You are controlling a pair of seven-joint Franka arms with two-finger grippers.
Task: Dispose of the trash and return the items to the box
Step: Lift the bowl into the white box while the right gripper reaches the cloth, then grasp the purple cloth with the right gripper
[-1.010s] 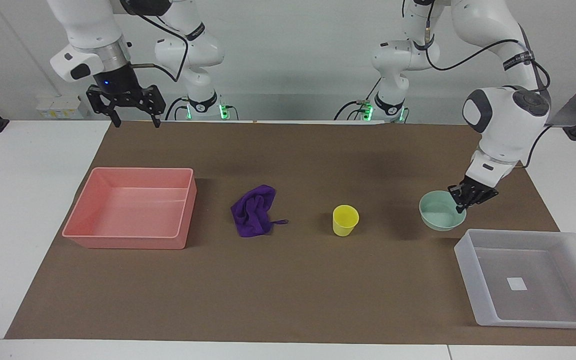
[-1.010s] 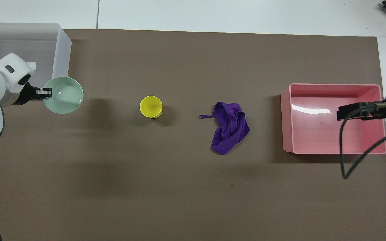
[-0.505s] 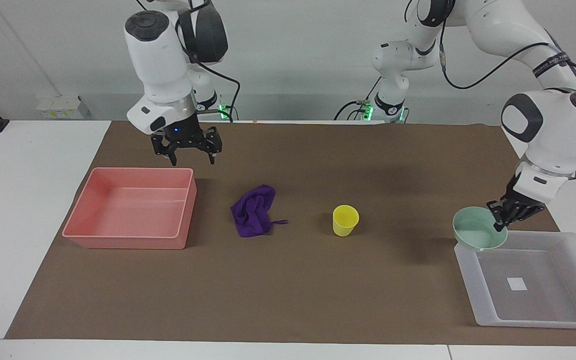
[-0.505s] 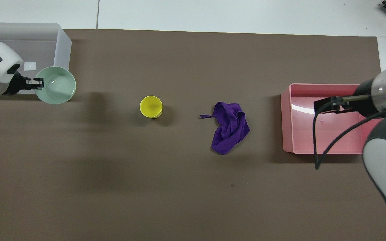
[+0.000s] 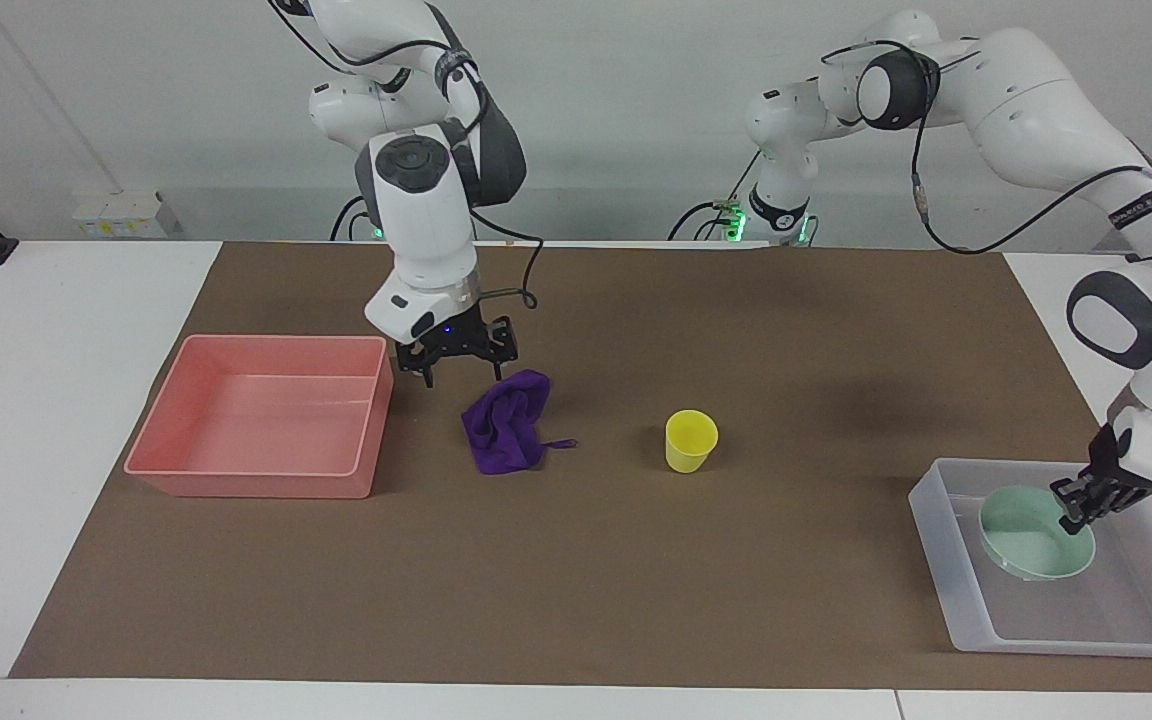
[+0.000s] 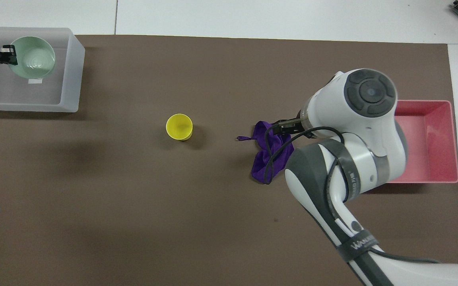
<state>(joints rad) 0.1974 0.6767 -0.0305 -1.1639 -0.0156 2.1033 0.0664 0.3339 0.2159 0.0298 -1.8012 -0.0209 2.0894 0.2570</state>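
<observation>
Facing view: left gripper (image 5: 1079, 505) clamps the shallow mint-green bowl's (image 5: 1029, 535) three-o'clock rim over the translucent plastic box (image 5: 966, 610); right gripper (image 5: 458, 368), fingers apart, hangs over the purple cloth rag (image 5: 506, 422).

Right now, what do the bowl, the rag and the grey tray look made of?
Bowl: mint-green, smooth, probably hard plastic with a soft sheen.
Rag: deep-purple soft cloth, crumpled into folds, thin loop tag.
Grey tray: translucent frosted plastic; the mat shows faintly through its walls.
</observation>
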